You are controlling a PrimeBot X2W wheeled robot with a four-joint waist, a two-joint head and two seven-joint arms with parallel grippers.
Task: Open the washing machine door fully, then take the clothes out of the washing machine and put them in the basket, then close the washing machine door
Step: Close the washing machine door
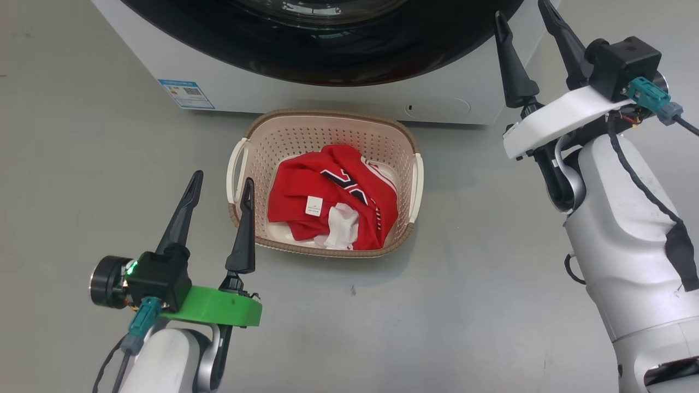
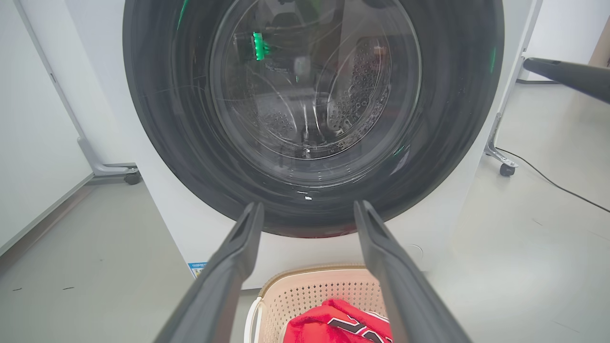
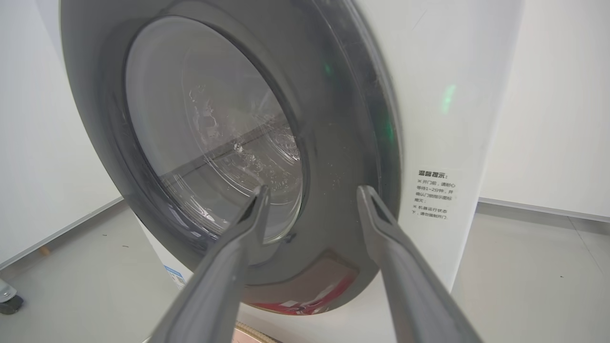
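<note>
1. Clothes (image 1: 327,202): red fabric w/ white parts, dark lettering & a small white label. They are bundled inside the basket (image 1: 322,123), filling its middle and near-right part.
2. Basket: cream, perforated sides, brown woven-look rim, a pale handle on each side. It stands on the grey floor (image 1: 437,305).
3. Washing machine (image 1: 349,93): its white front is just beyond the basket's far rim; can't tell if the two touch. A blue sticker (image 1: 185,94) is beyond the basket's far-left corner, and a small round flap (image 1: 437,106) beyond its far-right corner.
4. Washing machine door (image 1: 327,49): above and beyond the basket's far rim. It has a glossy black rim and clear glass centre, and lies flat against the machine front, i.e. closed. In the left wrist view the perforated metal drum shows thru the glass.
5. L gripper (image 1: 223,177): at the basket's near-left corner, fingers spread w/ nothing btw them. In the head view one fingertip overlaps the basket's left rim; can't tell if it touches.
6. R gripper (image 1: 520,7): well beyond the basket's far-right corner, up by the door's rim. Its fingers are apart, holding nothing.
</note>
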